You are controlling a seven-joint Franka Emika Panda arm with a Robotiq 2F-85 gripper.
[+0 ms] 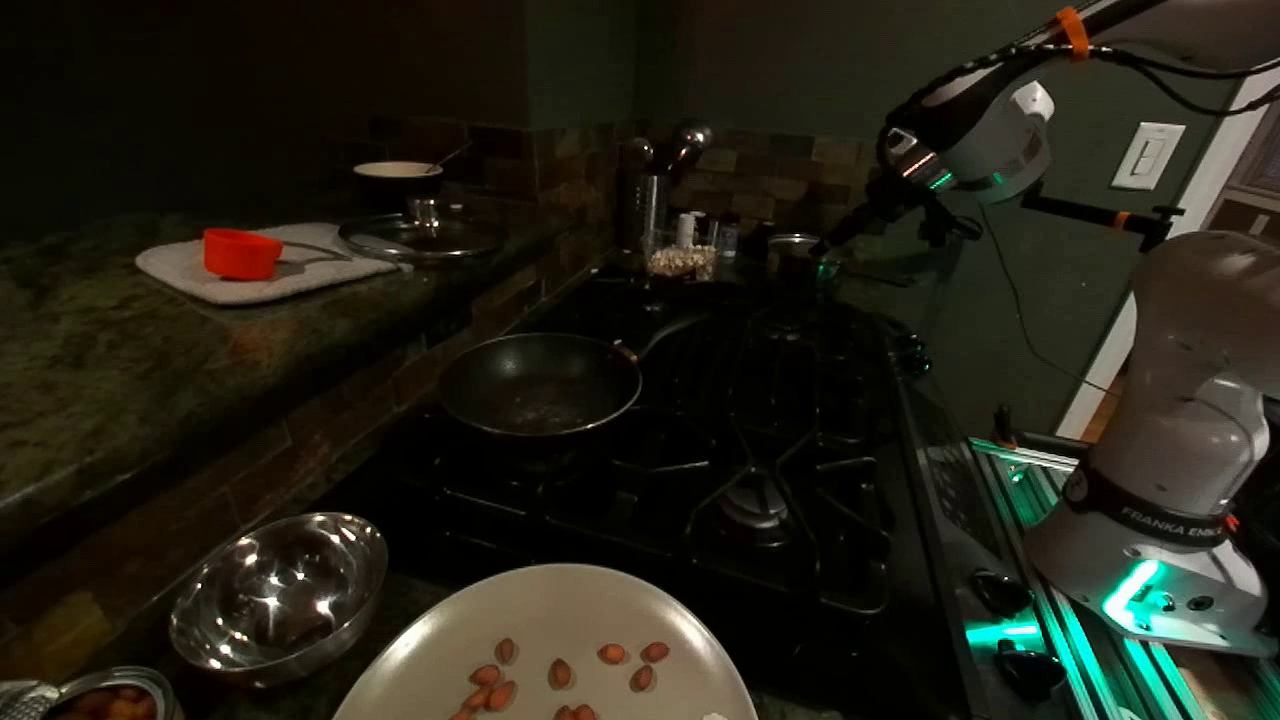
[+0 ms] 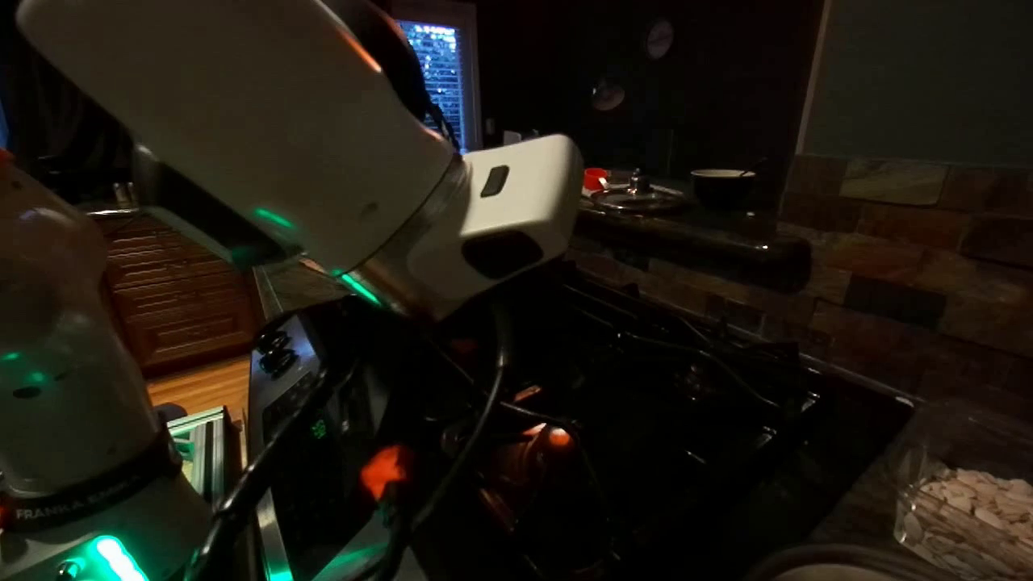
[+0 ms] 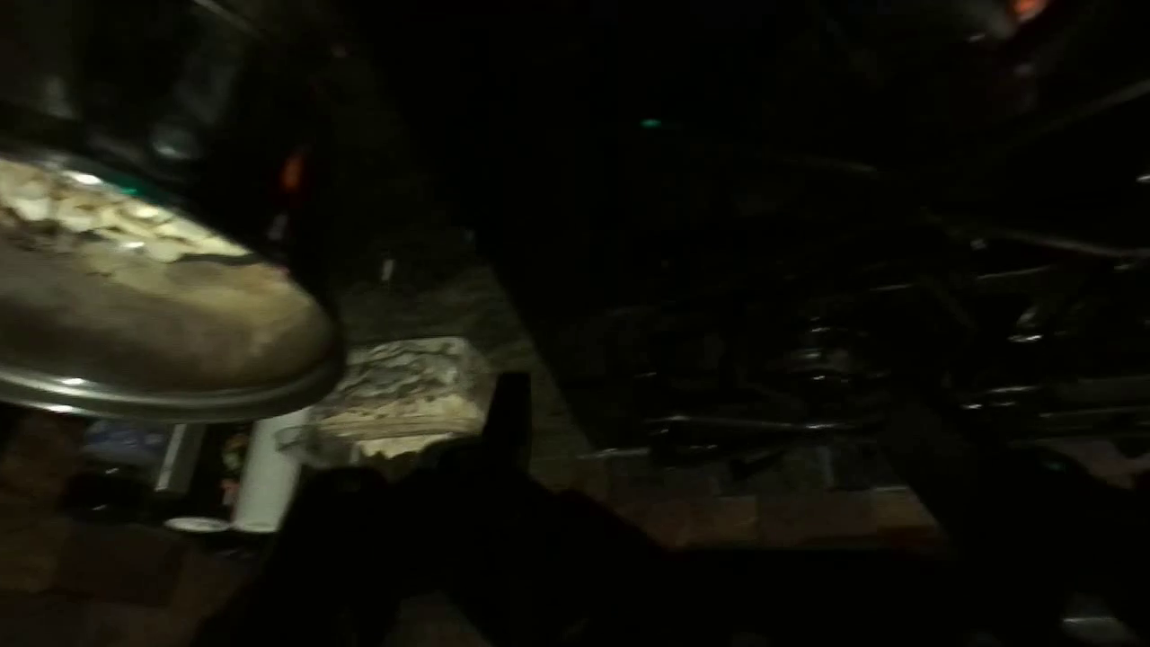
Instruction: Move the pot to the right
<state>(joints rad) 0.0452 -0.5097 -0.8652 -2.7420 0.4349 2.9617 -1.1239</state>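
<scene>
The silver pot [image 1: 792, 244] stands at the far end of the stove in an exterior view. In the wrist view the pot [image 3: 171, 359] is large at the left, its wide rim facing the camera, with pale pieces showing inside. A curved rim at the bottom edge of an exterior view [image 2: 831, 558] looks like the pot's. My gripper [image 1: 830, 248] is beside the pot, close to its rim; I cannot tell whether they touch. In the wrist view the dark fingers [image 3: 710, 413] stand wide apart with nothing between them, and the pot lies outside them.
A clear container of pale pieces [image 2: 972, 508] stands near the pot. A dark frying pan [image 1: 540, 385] sits on the black stove [image 1: 660, 470]. A steel bowl [image 1: 280, 595] and a plate with nuts [image 1: 600, 600] are nearer. A glass lid [image 1: 425, 238] and red cup [image 1: 240, 255] sit on the ledge.
</scene>
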